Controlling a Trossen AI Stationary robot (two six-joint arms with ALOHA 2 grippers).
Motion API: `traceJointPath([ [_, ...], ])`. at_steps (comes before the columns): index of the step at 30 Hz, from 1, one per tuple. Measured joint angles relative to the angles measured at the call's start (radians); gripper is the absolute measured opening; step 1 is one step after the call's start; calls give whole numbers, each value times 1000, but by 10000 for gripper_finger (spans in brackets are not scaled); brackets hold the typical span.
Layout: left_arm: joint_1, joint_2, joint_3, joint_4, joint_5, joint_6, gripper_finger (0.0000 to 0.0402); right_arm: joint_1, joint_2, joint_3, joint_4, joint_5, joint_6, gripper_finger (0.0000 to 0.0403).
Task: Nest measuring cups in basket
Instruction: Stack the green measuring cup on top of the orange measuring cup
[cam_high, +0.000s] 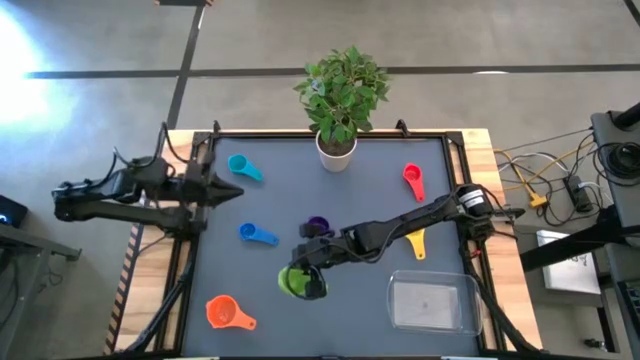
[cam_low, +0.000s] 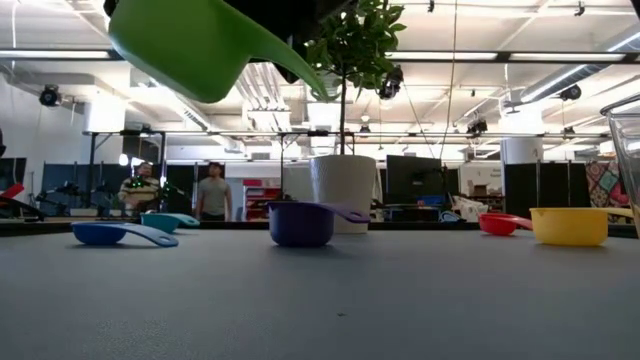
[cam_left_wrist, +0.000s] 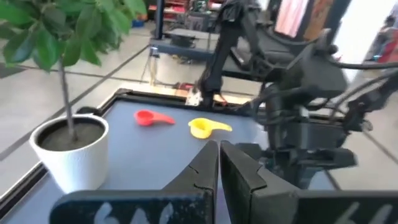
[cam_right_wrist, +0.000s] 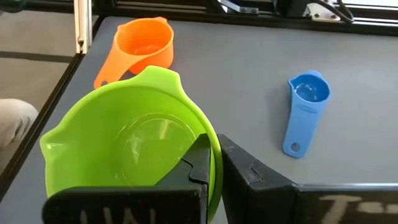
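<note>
Above the counter's near middle, the green measuring cup (cam_right_wrist: 127, 140) hangs clear of the surface, its rim pinched in the right gripper (cam_right_wrist: 214, 165) fingers. Its target, the clear basket (cam_high: 432, 303), sits empty toward the near right corner, on the right arm's own side. Over the far left edge, the left gripper (cam_left_wrist: 219, 169) moves, fingers pressed together.

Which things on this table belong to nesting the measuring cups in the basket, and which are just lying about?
Belong to the job:
- green cup, held in the right claw, lifted off the table
- orange cup
- blue cup
- teal cup
- purple cup
- red cup
- yellow cup
- clear basket

Just lying about:
- potted plant
</note>
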Motion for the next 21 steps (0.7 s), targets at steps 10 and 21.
traceJointPath([
  [10,-34,-5,0,-3,-92,3,0,-4,-29,-12,4,73,-9,9],
  [21,-293,-69,-19,-36,-337,-80,0,-34,-49,-69,99,134,-11,9],
])
